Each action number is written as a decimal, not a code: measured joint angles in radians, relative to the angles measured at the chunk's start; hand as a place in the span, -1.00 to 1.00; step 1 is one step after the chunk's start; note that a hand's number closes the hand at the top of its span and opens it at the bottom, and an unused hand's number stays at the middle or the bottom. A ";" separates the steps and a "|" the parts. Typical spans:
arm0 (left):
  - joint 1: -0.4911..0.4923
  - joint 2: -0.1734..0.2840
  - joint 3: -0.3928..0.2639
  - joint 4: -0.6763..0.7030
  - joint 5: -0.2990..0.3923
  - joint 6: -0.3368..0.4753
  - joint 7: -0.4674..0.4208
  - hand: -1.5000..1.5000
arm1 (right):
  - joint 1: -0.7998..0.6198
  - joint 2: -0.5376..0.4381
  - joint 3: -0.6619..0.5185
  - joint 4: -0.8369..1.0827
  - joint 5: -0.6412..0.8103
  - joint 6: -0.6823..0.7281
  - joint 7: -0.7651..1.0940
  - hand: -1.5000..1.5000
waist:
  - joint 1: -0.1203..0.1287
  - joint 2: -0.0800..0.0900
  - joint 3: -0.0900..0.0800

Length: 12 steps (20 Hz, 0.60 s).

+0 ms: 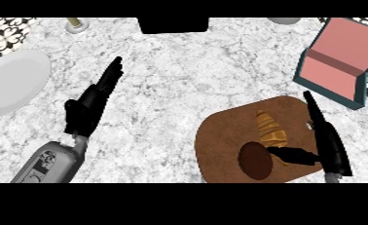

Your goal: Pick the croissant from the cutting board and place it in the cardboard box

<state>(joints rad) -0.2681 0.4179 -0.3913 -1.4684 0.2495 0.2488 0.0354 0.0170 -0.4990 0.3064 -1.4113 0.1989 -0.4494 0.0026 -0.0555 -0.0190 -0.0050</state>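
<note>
A golden croissant [270, 128] lies near the middle of the brown cutting board [223, 136] at the lower right. My right hand [327, 141] hovers over the board's right side, fingers straight and pointing away, thumb [293, 155] stretched left across the croissant's lower end; it holds nothing. The cardboard box [333, 63], teal outside and pink inside, stands open at the upper right, beyond the board. My left hand [92, 101] rests open on the left part of the counter, far from the croissant.
A dark round object lies on the board's lower part. A white plate [20, 80] sits at the left edge. A black object [173, 25] stands at the back centre, a small brass-coloured item [75, 24] at the back left.
</note>
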 measured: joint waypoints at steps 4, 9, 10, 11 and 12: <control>0.000 0.011 -0.019 -0.009 -0.008 -0.032 -0.002 0.00 | 0.101 -0.077 0.068 -0.041 0.234 -0.134 -0.010 -1.00 | 0.002 0.003 -0.001; 0.016 0.017 -0.027 -0.021 -0.019 -0.054 -0.012 0.00 | 0.230 -0.192 0.097 -0.266 0.456 -0.158 0.160 -1.00 | 0.008 0.006 -0.002; 0.018 0.020 -0.026 -0.021 -0.021 -0.059 -0.014 0.00 | 0.258 -0.217 0.098 -0.323 0.487 -0.137 0.206 -1.00 | 0.009 0.007 -0.002; 0.022 0.016 -0.030 -0.021 -0.026 -0.061 -0.023 0.00 | 0.277 -0.232 0.105 -0.381 0.516 -0.106 0.258 -1.00 | 0.011 0.008 -0.002; 0.017 0.009 -0.032 -0.018 -0.031 -0.060 -0.024 0.00 | 0.299 -0.246 0.114 -0.441 0.537 -0.071 0.308 -1.00 | 0.012 0.009 -0.002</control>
<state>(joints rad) -0.2510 0.4268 -0.4230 -1.4867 0.2186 0.1893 0.0119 0.3157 -0.7448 0.4207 -1.8520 0.7360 -0.5208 0.3102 -0.0435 -0.0102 -0.0069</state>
